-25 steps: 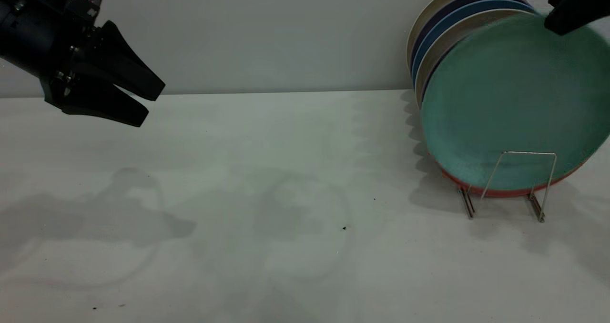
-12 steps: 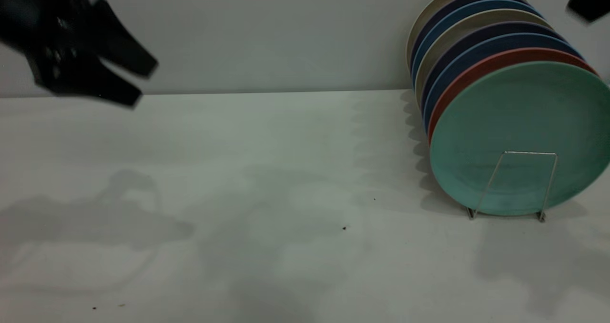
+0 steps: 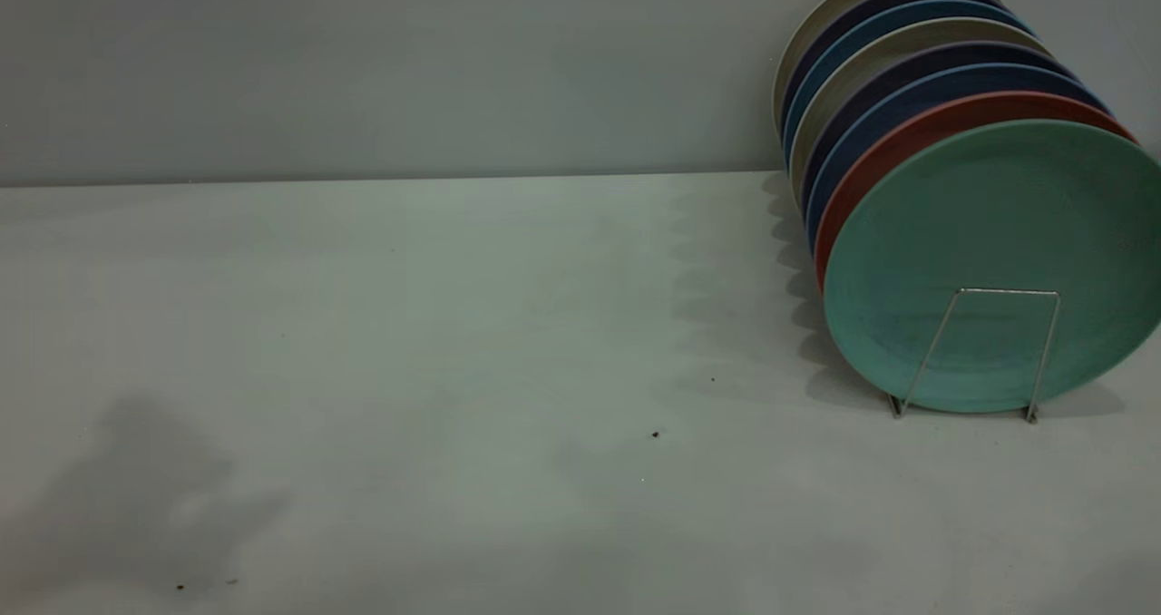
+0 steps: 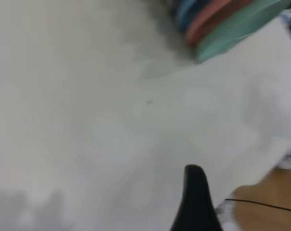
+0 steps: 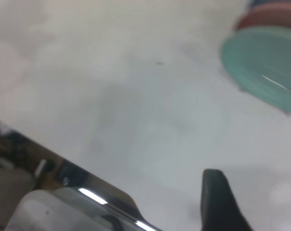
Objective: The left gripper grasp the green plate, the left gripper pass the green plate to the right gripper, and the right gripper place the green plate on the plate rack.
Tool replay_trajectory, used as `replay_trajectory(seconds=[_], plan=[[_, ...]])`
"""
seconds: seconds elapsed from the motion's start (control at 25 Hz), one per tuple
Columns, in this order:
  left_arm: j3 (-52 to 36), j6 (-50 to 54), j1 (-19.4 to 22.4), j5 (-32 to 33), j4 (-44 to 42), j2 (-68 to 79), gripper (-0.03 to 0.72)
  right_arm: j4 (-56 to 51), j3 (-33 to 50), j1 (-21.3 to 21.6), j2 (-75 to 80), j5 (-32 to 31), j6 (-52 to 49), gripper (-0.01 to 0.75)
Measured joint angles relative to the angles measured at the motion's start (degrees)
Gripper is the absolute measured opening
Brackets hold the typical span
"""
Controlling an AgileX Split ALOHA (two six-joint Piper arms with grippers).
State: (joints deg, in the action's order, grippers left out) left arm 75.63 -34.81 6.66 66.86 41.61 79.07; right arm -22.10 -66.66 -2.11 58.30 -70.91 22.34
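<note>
The green plate (image 3: 998, 252) stands on its edge at the front of a row of plates, on the right side of the white table (image 3: 453, 343). It leans back against a salmon-pink plate (image 3: 871, 157), and behind that stand dark blue plates (image 3: 884, 107) and pale ones. The thin wire plate rack (image 3: 984, 347) holds the row up; its front loop crosses the lower part of the green plate. The plate's right edge runs out of the exterior view, close to the side of the picture.

I see no writing, brand or label on any plate or on the table.

The table has a lot of open room. From the rack all the way to the left there are only a few tiny dark specks (image 3: 655, 434). The wall stands just behind the row.

No arm shows in the exterior view. In the left wrist view one black finger of the left gripper (image 4: 196, 202) hangs high above the table, far from the plates; I cannot tell if it is spread or pressed together. In the right wrist view the right gripper (image 5: 254, 204) shows two black fingers spread apart with nothing between them, up above the table.
</note>
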Motion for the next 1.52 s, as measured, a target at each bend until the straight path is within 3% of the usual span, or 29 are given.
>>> replay_trajectory(seconds=[0.36, 0.64, 0.84, 1.04, 1.52], plan=[[-1.29, 21.04, 0.00, 0.00, -26.57, -17.95, 0.572, 12.49, 21.85, 0.00, -16.26, -0.16, -7.93, 0.403], [-17.62, 23.71, 0.00, 0.00, -31.42, -28.28, 0.572, 14.51, 38.35, 0.00, -25.09, 5.23, -14.70, 0.403], [-32.78, 24.35, 0.00, -0.06, -32.52, -35.62, 0.570, 16.60, 39.60, 0.00, -30.62, 6.92, -17.42, 0.403], [-42.14, 26.73, 0.00, -0.32, -35.88, -42.90, 0.571, 19.46, 39.60, 0.00, -34.65, 6.92, -20.98, 0.403], [-47.71, 28.50, 0.00, -2.97, -38.93, -57.49, 0.570, 21.28, 39.60, 0.00, -48.20, 6.69, -21.20, 0.403]])
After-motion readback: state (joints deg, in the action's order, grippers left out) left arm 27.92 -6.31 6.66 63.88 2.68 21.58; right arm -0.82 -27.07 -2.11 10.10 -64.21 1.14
